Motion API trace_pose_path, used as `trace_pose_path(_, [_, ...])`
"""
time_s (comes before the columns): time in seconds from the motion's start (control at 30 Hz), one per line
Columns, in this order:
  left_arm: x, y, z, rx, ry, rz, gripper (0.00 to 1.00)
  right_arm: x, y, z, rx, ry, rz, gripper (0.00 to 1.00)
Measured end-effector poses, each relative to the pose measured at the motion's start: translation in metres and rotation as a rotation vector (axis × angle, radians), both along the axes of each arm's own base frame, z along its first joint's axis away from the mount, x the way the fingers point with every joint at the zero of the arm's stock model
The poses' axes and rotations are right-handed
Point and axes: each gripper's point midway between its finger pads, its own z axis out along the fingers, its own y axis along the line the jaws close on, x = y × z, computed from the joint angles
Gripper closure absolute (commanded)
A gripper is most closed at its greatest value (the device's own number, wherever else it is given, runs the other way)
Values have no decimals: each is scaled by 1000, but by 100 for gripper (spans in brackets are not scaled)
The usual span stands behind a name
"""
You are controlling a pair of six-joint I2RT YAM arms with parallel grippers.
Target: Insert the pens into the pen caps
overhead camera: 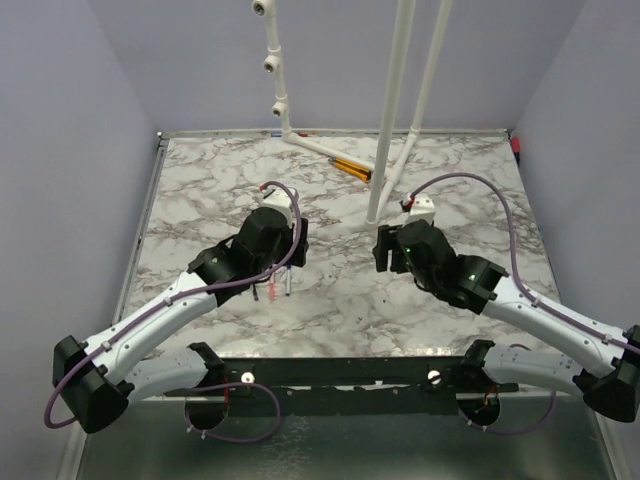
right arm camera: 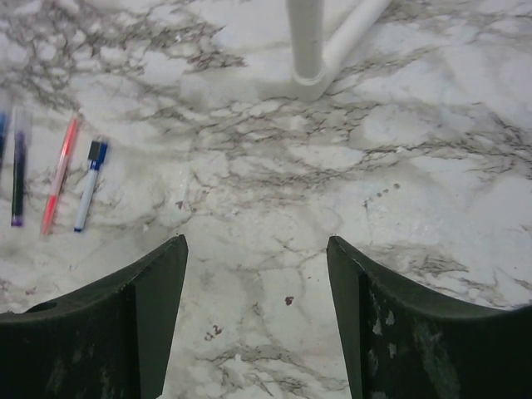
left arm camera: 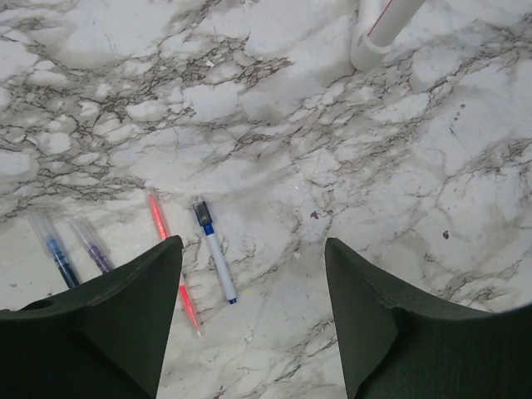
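Left end effector [left arm camera: 251,243] and right end effector [right arm camera: 255,241] gape wide, empty. We judge no pickup pending: the left one draws back, leaving the pink-red pen [left arm camera: 158,220] lying.

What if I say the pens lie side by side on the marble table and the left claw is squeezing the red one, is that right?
Not quite. The left claw is open and holds nothing. The red pen lies free on the marble table, side by side with the others. The left wrist view shows this: the pen is on the marble, just beyond the claw's fingers.
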Motion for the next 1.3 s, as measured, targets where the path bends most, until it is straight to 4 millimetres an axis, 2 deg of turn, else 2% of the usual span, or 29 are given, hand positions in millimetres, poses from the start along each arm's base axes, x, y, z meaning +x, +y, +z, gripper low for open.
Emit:
trace_pose_path(0.1, [-3, 5, 17, -19, -52, -6, 28, 15, -25, 13, 51, -12, -69, 27])
trace_pose_path(0.23, [-8, 16, 42, -61, -138, -6, 26, 24, -48, 26, 106, -28, -118, 27])
trace_pose_path(0.43, [-19, 36, 66, -121, -248, 21, 24, 28, -74, 31, 127, -41, -171, 26])
trace_pose_path(0.67, [-26, 54, 82, -165, -330, 62, 24, 16, -79, 46, 166, -106, -130, 25])
trace_pose_path(0.9, [-28, 60, 93, -180, -373, 70, 23, 8, -78, 66, 218, -187, -68, 25])
trace_pose_path(1.3, [-18, 51, 74, -116, -332, 55, 23, 2, -68, 68, 246, -208, 4, 25])
